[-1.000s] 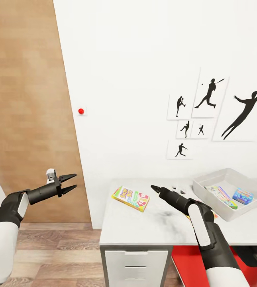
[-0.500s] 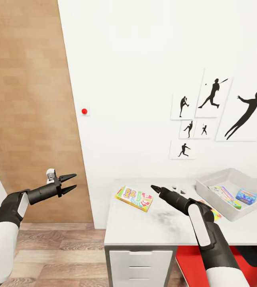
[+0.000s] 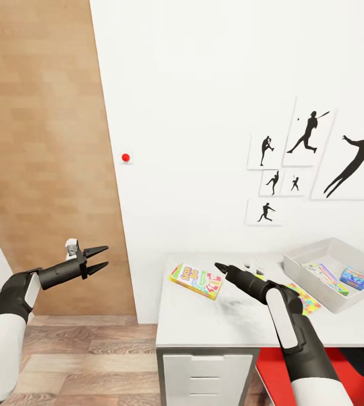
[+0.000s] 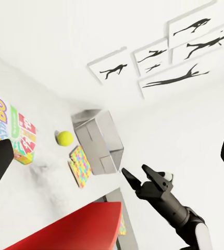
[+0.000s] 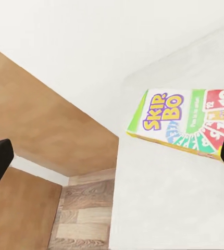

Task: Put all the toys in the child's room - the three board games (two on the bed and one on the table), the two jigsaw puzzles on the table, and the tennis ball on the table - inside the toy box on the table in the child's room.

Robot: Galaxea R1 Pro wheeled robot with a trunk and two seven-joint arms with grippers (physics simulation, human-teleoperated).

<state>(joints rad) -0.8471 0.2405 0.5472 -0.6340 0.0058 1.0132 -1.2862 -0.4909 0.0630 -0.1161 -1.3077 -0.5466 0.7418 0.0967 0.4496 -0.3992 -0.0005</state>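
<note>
A board game [image 3: 196, 280], a yellow and green Skip-Bo box, lies flat near the left end of the white table [image 3: 227, 324]; it also shows in the right wrist view as the board game [image 5: 185, 122]. The grey toy box [image 3: 307, 248] stands at the table's right end with two flat colourful boxes inside. A jigsaw puzzle [image 3: 305, 299] lies in front of it, partly hidden by my right arm. The tennis ball [image 4: 65, 138] rests beside the toy box [image 4: 99, 140]. My right gripper [image 3: 220, 265] hovers open above the table, just right of the Skip-Bo box. My left gripper [image 3: 106, 255] is open and empty, off the table's left side.
The table stands against a white wall with black silhouette pictures [image 3: 308, 135]. A wooden door [image 3: 40, 158] fills the left, with wood-plank floor [image 3: 86, 361] below. White drawers [image 3: 204, 378] sit under the table, and a red surface [image 3: 272, 378] shows beneath its right part.
The whole view has shifted, so the table, wall pictures and door edge sit farther right in the picture. Both arms hold the same pose and nothing on the table has moved.
</note>
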